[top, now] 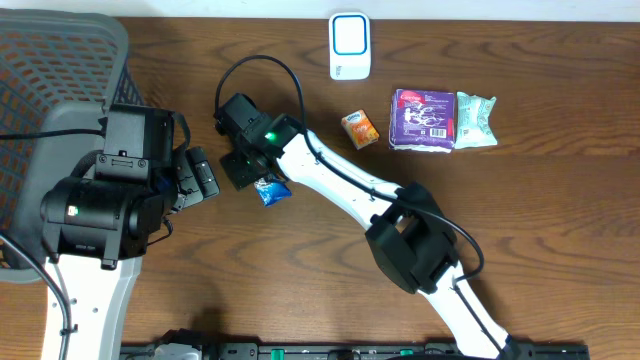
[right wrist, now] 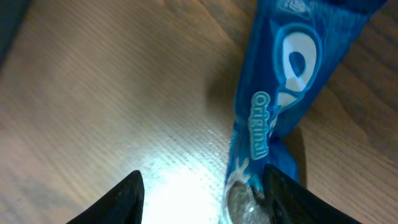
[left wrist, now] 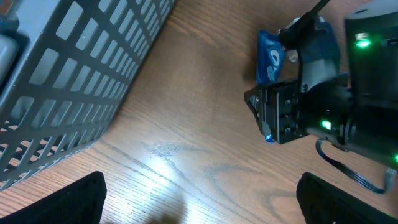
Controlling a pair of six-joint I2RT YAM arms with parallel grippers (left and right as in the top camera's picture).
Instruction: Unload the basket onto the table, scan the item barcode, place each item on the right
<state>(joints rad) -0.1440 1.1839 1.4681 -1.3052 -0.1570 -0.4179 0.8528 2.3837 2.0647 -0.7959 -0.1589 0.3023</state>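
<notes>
A blue snack packet (top: pixel 271 190) with white "Original" lettering lies on the wooden table (top: pixel 520 200), left of centre. My right gripper (top: pixel 250 170) hovers right over it. In the right wrist view its jaws stand open. The packet (right wrist: pixel 273 93) leans against the right-hand finger (right wrist: pixel 286 199), and bare lit wood fills the rest of the gap around the gripper's midpoint (right wrist: pixel 202 186). My left gripper (top: pixel 200 180) waits just left of it, open and empty (left wrist: pixel 199 199), and sees the packet (left wrist: pixel 270 56) beside the right arm's black wrist. A white scanner (top: pixel 350 45) stands at the back edge.
A grey mesh basket (top: pixel 60 60) fills the back-left corner, and its wall (left wrist: pixel 74 74) lies close to the left gripper. An orange packet (top: pixel 360 129), a purple packet (top: pixel 423 118) and a green-and-white packet (top: pixel 477 119) lie at the back right.
</notes>
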